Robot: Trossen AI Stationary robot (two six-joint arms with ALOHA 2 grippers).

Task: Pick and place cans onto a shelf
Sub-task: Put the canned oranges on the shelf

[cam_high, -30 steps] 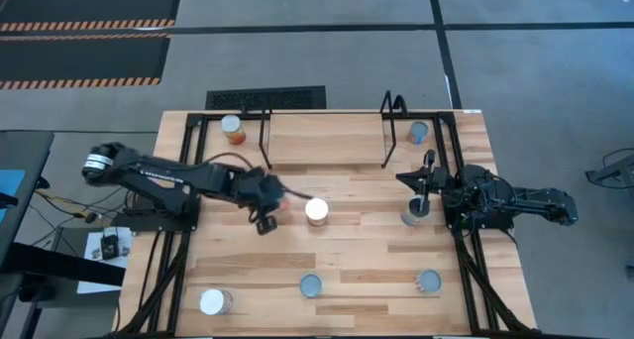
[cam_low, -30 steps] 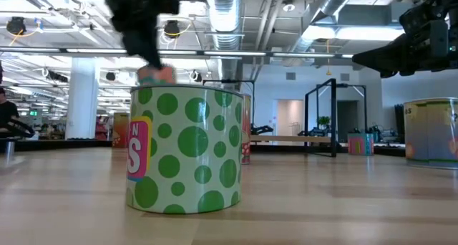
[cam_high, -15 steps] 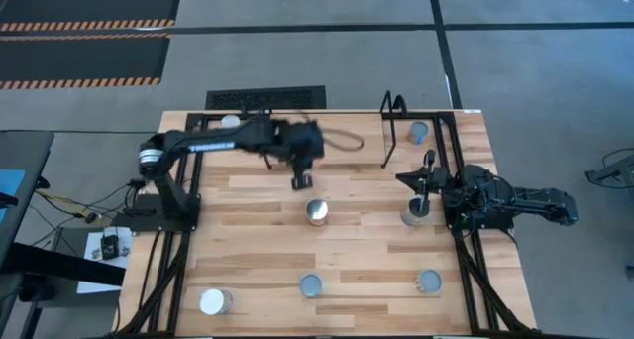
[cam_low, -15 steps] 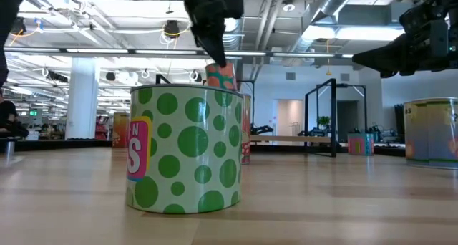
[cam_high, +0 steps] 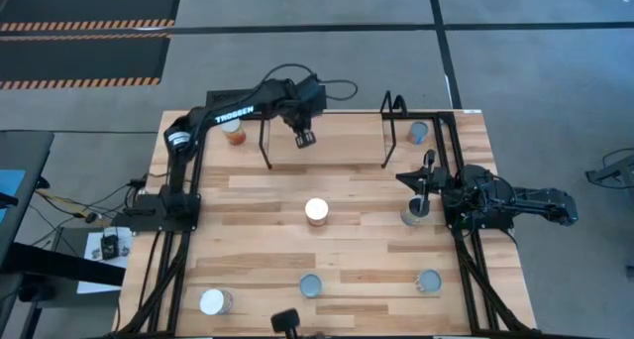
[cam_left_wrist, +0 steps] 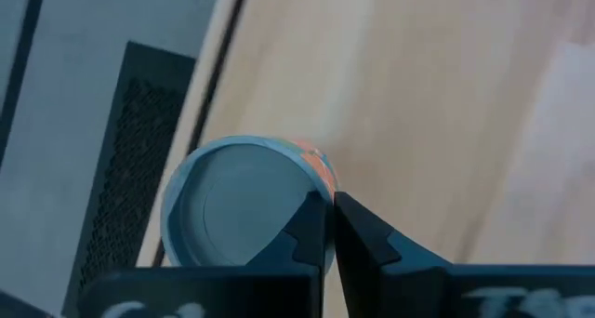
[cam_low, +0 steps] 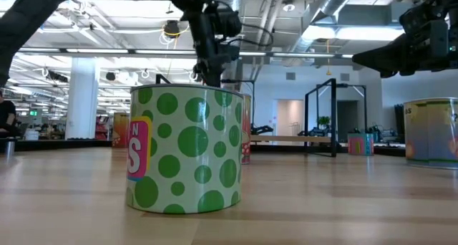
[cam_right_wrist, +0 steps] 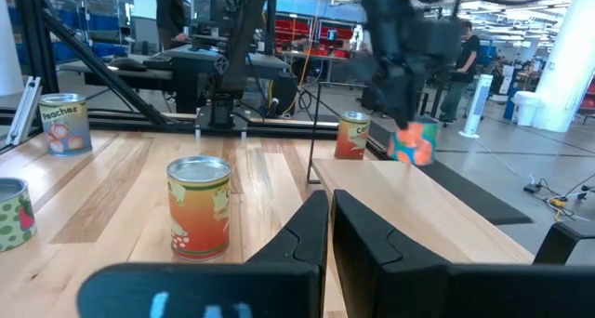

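Observation:
My left gripper (cam_high: 305,138) hangs over the left part of the shelf (cam_high: 342,146), a light-wood board between black rod uprights, and is shut on a can (cam_left_wrist: 237,206) with a blue-grey top and an orange and teal side (cam_right_wrist: 414,141). In the low view this gripper (cam_low: 212,71) shows behind a green-dotted can (cam_low: 187,150). Other cans stand upright on the table: one in the middle (cam_high: 316,211), one far left (cam_high: 234,129), one far right (cam_high: 418,133). My right gripper (cam_right_wrist: 330,227) waits slightly open at the table's right side (cam_high: 406,178), pointing level toward the left edge. My left gripper pinches the can's top rim (cam_left_wrist: 316,190) between its two fingers, at one spot on the rim's edge. The fingers come from above, slanting down. The can hangs below them over the shelf board, top up.
A can (cam_high: 414,213) stands close beside my right gripper. More cans stand near the front edge (cam_high: 311,284), (cam_high: 429,281), (cam_high: 213,301). The shelf's black uprights (cam_high: 265,141), (cam_high: 389,131) rise at both ends of the board. Bare wood lies between the shelf and the middle can.
My left gripper has carried the can, lifted clear, from beside the middle can toward the table's far edge and a little to the right, until it is over the shelf's left part. It has stayed shut on the can. The right arm has kept still.

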